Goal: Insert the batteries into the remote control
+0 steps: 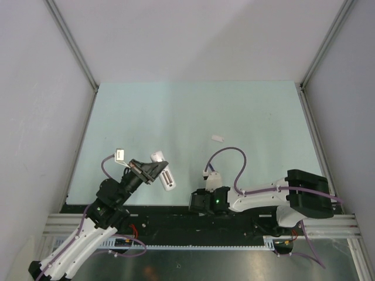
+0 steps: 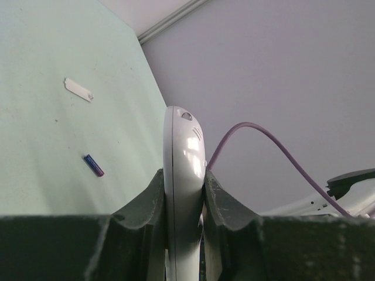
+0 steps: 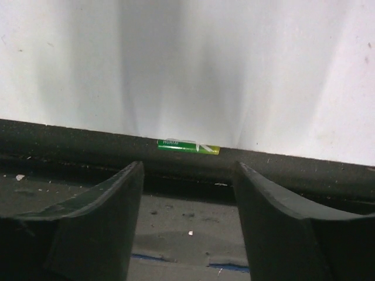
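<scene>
At the near edge of the table [image 1: 193,111], left of its middle, the left gripper [image 2: 183,178] is clamped tight on the remote [image 2: 183,140], both fingers pressed against the white handset's flat faces, its rounded end jutting out beyond them. A purple battery [image 2: 94,165] lies loose on the green tabletop beside it, and a small white piece [image 1: 218,138] lies farther out, near the table's middle. To the right, the right gripper [image 3: 188,167] sits low at the near edge, its jaws spread and empty. Just ahead of them the green battery [image 3: 188,146] lies lengthwise along the near edge, against the dark strip [image 3: 70,137] that borders it, untouched by either finger.
</scene>
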`<state>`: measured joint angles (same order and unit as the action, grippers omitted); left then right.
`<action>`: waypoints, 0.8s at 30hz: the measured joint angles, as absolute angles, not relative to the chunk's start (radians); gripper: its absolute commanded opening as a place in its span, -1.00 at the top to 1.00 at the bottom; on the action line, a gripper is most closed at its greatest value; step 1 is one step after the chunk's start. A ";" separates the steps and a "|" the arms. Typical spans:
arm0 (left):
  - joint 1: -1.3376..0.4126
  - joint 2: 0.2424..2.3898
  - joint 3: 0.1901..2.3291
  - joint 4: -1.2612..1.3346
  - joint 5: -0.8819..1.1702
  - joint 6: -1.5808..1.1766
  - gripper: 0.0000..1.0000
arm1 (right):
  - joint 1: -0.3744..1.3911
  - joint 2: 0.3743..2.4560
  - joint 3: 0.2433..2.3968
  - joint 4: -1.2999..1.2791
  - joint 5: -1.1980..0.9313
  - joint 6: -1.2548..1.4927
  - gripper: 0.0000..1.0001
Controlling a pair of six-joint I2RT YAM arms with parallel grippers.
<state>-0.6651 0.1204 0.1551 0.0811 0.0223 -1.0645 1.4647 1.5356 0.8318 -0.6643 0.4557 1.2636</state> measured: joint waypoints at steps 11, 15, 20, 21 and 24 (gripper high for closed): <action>-0.665 0.146 0.155 0.063 0.023 -1.064 0.99 | 1.407 1.552 0.836 -0.640 0.444 1.196 -0.31; -0.665 0.153 0.155 0.063 0.024 -1.063 1.00 | 1.405 1.560 0.844 -0.642 0.435 1.193 -0.30; -0.665 0.154 0.155 0.063 0.031 -1.064 1.00 | 1.420 1.568 0.846 -0.633 0.423 1.215 -0.35; -0.665 0.153 0.155 0.063 0.031 -1.064 1.00 | 1.427 1.573 0.846 -0.628 0.422 1.224 -0.35; -0.665 0.149 0.155 0.063 0.033 -1.064 1.00 | 1.446 1.592 0.846 -0.620 0.421 1.251 -0.35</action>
